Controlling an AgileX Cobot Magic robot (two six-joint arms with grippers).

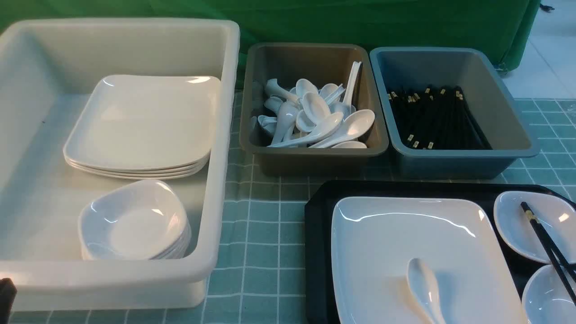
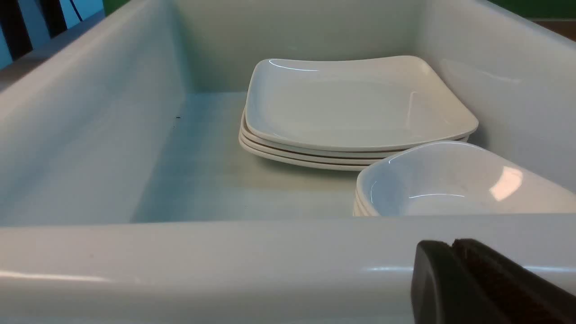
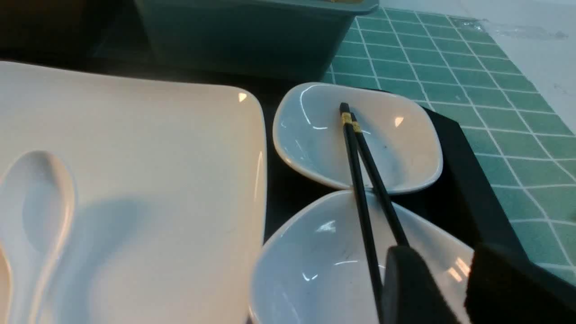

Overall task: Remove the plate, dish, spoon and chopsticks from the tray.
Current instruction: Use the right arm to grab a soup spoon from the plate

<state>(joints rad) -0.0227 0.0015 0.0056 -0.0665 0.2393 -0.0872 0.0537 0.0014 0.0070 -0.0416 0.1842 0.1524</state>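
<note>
My right gripper [image 3: 456,270] sits with jaws apart just beside the chopsticks [image 3: 358,180], which bridge two small dishes [image 3: 396,153] at the right end of the tray [image 3: 470,180]; if I pinch only one stick, I reckon the other rolls away.

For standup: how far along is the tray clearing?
Done: nothing; large white square plate, white soup spoon on it, two small white dishes and black chopsticks across them all sit on the black plastic tray. In hand: nothing; right gripper hangs open by the chopsticks, left gripper shut outside the white tub. Left: everything.
</note>
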